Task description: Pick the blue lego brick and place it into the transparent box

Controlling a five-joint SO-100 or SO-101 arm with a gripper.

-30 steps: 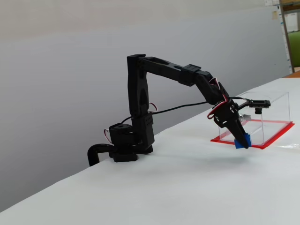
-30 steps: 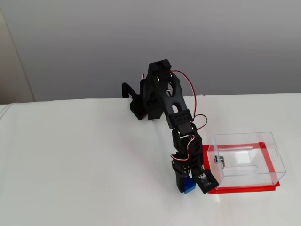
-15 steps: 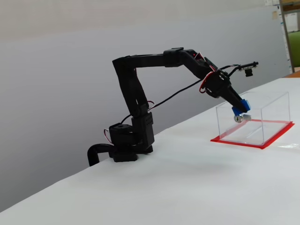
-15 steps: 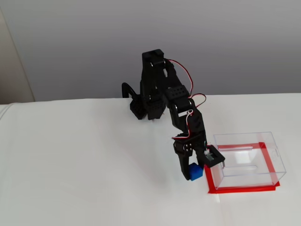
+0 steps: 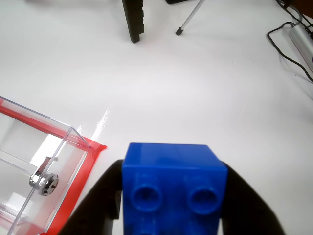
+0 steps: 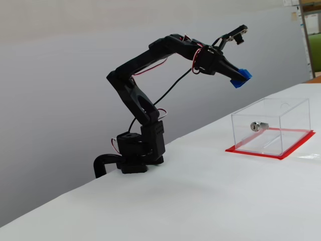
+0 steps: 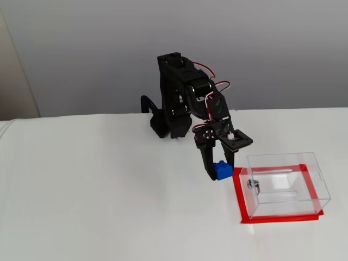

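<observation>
My fingers clamp the blue lego brick, held high above the desk. In the side-on fixed view it hangs above the left end of the transparent box.

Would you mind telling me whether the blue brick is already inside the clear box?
Not yet. The blue brick is held in the gripper up in the air, above and short of the clear box, which holds nothing.
</observation>
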